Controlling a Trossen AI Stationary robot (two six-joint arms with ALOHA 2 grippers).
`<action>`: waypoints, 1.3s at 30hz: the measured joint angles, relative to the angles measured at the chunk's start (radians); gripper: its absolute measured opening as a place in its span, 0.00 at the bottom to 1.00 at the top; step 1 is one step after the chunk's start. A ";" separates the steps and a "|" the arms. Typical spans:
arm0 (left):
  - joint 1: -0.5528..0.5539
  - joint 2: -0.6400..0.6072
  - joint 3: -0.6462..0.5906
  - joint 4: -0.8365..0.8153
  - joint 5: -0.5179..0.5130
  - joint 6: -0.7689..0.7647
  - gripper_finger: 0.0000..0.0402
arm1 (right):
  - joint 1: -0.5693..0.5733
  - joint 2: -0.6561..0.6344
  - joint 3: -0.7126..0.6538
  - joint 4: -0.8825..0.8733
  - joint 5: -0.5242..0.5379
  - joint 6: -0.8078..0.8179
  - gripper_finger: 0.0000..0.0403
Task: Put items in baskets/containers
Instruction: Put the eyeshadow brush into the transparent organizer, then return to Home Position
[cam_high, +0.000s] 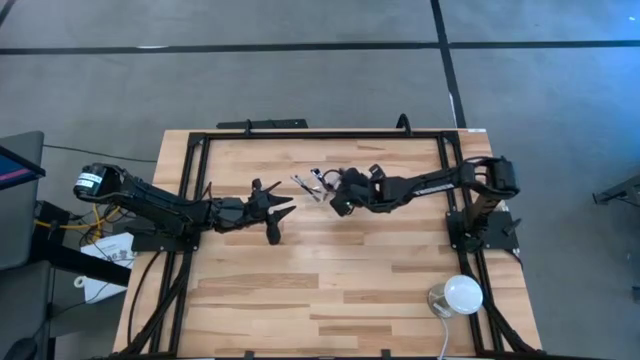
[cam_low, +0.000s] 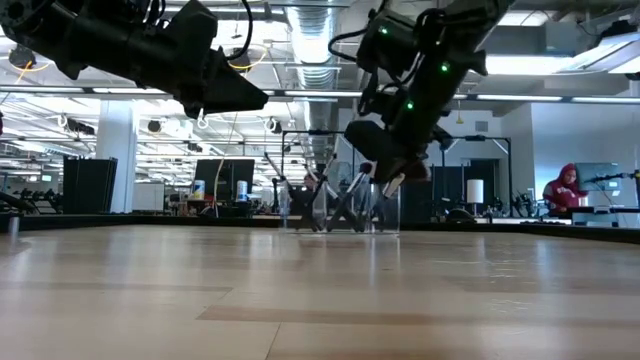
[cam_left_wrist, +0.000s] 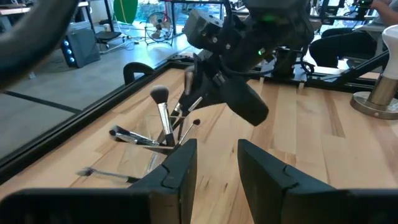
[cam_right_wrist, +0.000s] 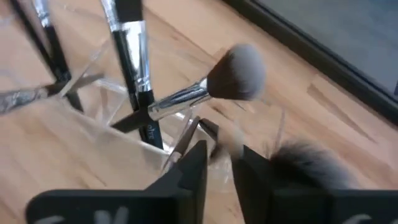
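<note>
High view straight down, far; low view level at tabletop; 2 wrist views close; all share brushes (cam_high: 308, 184).

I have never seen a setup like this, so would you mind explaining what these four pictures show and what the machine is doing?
These are four cameras on one moment. Two dark robot arms work at a wooden table. One picture looks straight down, one looks level across the tabletop, and two come from cameras on the arms' wrists.

The right claw is at a clear plastic container with makeup brushes standing in it; its fingers are nearly together, and whether they grip a brush is unclear. Some brushes lean out over the container's edge. The left claw hovers open nearby, holding nothing. A white dome-shaped object sits near the table's edge, by the right arm's base.
</note>
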 joint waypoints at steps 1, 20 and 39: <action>0.000 0.000 0.000 0.000 0.000 0.000 0.28 | 0.000 0.001 0.011 -0.003 -0.008 -0.026 0.17; -0.085 -0.470 -0.001 -0.352 -0.001 0.004 0.28 | 0.237 -0.511 0.062 -0.240 0.090 -0.278 0.29; -0.196 -1.192 -0.345 -0.351 0.084 0.221 0.28 | 0.418 -1.427 -0.785 0.359 -0.029 -0.569 0.29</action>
